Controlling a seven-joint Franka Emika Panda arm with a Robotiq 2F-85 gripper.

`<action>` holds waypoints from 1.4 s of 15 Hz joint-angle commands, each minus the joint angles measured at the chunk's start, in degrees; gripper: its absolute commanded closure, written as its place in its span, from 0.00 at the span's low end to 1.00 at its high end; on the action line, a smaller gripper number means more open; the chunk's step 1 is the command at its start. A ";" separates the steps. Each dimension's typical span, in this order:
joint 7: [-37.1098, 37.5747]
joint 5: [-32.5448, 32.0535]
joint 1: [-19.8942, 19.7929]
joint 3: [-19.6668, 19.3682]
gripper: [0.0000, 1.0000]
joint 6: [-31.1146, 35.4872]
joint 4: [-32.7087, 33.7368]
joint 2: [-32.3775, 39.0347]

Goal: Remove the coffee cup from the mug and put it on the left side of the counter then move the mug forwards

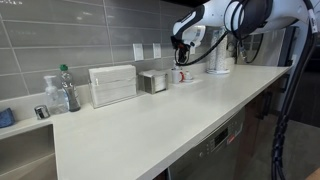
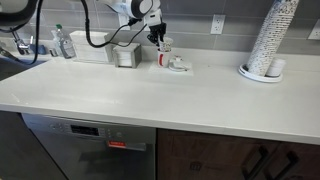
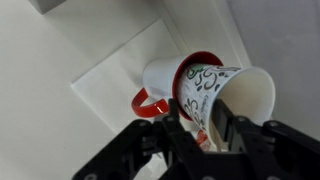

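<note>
White mug (image 3: 160, 78), with red interior and red handle, is recorded resting on a pale sheet (image 3: 100, 85) on the surface (image 2: 150, 100), close to the tiled back wall. Its base is hidden by its own body. Coffee cup (image 3: 235, 92), white with a dark curly print, is lodged tilted in the mug's mouth, its bottom concealed inside. No writing can be read on the print. Jaws are seen closing astride the cup's upper wall, their base cut off by the frame edge. In the first exterior view the cup is too small to be resolved.
</note>
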 commanded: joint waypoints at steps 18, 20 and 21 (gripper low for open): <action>0.95 -0.38 0.66 -2.06 0.99 -1.67 1.31 -3.67; 0.66 -0.61 0.69 -2.26 0.99 -3.10 -0.01 -5.51; 0.81 -0.89 0.77 -2.63 0.99 -4.35 -0.88 -6.55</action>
